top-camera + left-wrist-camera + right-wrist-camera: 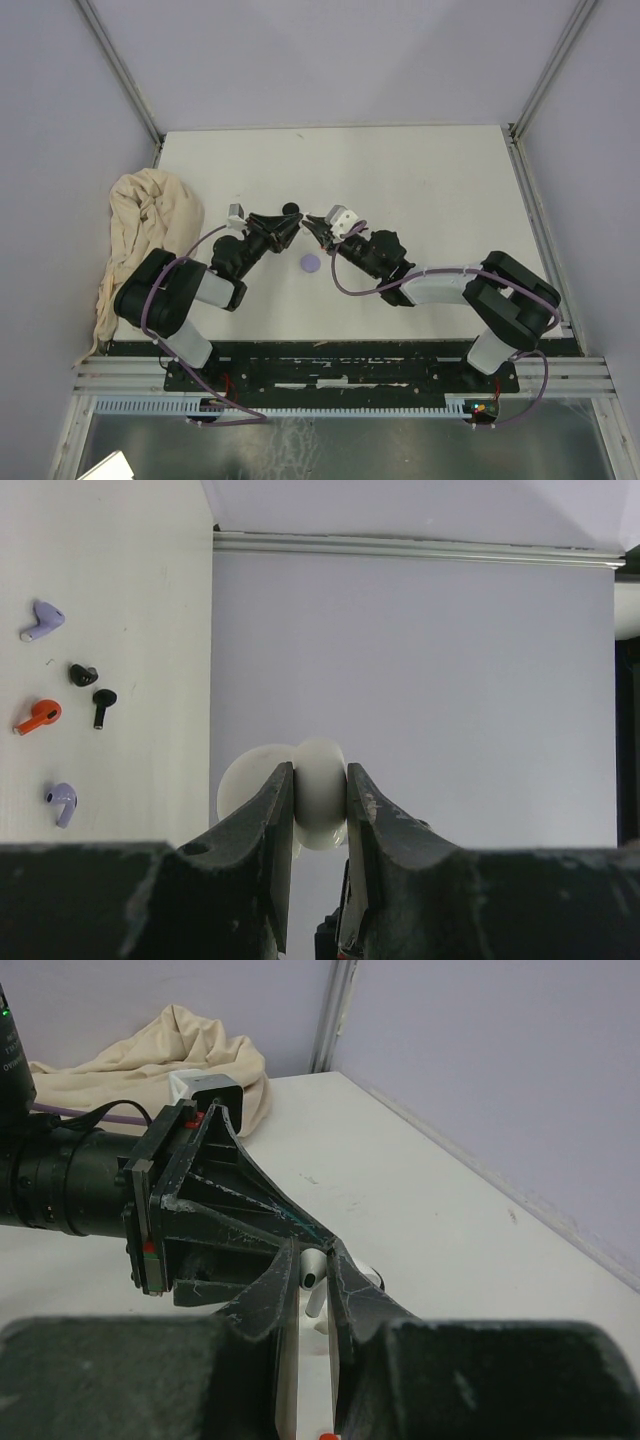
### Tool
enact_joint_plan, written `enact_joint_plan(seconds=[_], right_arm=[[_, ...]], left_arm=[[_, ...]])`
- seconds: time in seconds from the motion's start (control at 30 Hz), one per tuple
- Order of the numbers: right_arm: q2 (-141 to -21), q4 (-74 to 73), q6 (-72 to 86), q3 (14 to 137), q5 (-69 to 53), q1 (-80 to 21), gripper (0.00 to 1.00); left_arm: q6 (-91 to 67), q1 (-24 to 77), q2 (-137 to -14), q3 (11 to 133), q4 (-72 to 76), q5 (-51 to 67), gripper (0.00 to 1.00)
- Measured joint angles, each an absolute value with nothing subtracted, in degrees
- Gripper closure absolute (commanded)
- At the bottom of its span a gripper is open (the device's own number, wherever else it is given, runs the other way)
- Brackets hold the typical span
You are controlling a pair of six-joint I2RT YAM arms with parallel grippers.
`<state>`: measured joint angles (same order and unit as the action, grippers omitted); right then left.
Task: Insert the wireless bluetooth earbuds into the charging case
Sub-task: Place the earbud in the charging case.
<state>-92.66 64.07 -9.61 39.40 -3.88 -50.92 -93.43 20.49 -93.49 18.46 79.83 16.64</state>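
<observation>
**Two hands meet over a white case at mid-counter**

The left hand is clenched on a white charging case. Its two rounded lobes bulge above the fingers, and its lower part is hidden behind them. Whether the case is open cannot be told.

The right hand is drawn nearly together on a small white earbud. Only the stem shows, and the grip itself is hard to make out.

At 9 o'clock of the case in the left wrist view, loose on the counter, lie a lilac earbud, two black earbuds, a red earbud and a second lilac earbud. None of these can be picked out from above.

A lilac disc sits at 6 o'clock of the meeting hands. A crumpled cloth is heaped at 9 o'clock, partly under the left arm.
</observation>
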Motion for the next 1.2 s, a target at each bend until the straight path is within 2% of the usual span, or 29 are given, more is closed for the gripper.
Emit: enact_joint_plan(seconds=[1.2], right_arm=[[-98.3, 76.8, -14.0, 36.6, -1.0, -51.9, 0.99]], left_arm=[[-95.2, 20.8, -89.9, 18.4, 77.8, 16.5, 0.97]])
